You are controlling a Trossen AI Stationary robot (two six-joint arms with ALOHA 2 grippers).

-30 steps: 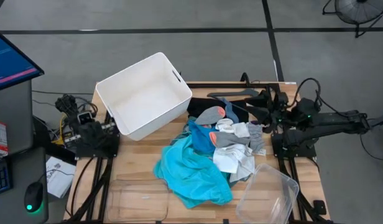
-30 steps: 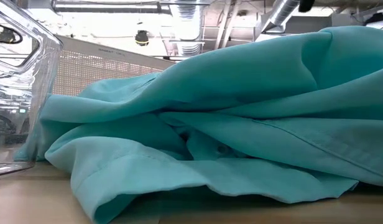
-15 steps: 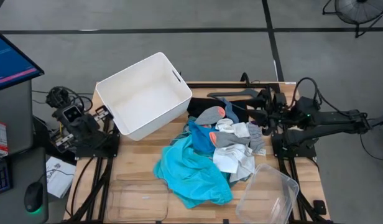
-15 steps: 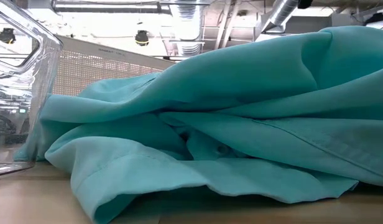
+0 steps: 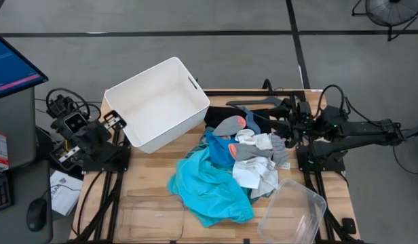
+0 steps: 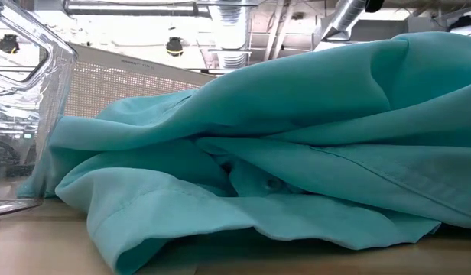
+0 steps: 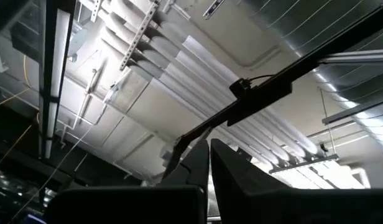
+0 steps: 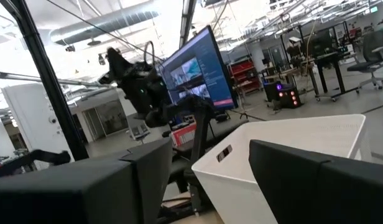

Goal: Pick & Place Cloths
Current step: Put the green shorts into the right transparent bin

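The cloths lie in a loose pile on the middle of the table: a bright turquoise one [image 5: 209, 186] nearest the near edge, a dark teal one [image 5: 219, 149], a grey-with-orange one [image 5: 234, 125], white ones [image 5: 253, 173], a grey one [image 5: 280, 149] and a black one [image 5: 263, 125]. In the low view the turquoise cloth [image 6: 297, 153] fills the picture. My left gripper [image 5: 112, 122] is shut at the table's left edge beside the white bin; its fingers [image 7: 209, 144] point up at the ceiling. My right gripper [image 5: 285, 116] is open at the right edge by the pile, facing the bin [image 8: 291, 155].
The white bin [image 5: 158, 102] stands tilted on the far left of the table. A black hanger [image 5: 253, 103] lies at the far edge behind the pile. A clear plastic container [image 5: 294, 210] sits at the near right corner, and a clear lid [image 5: 148, 217] lies near left.
My left arm has risen from its folded rest at the table's left edge and tipped its gripper up toward the ceiling. The cloths have not moved.
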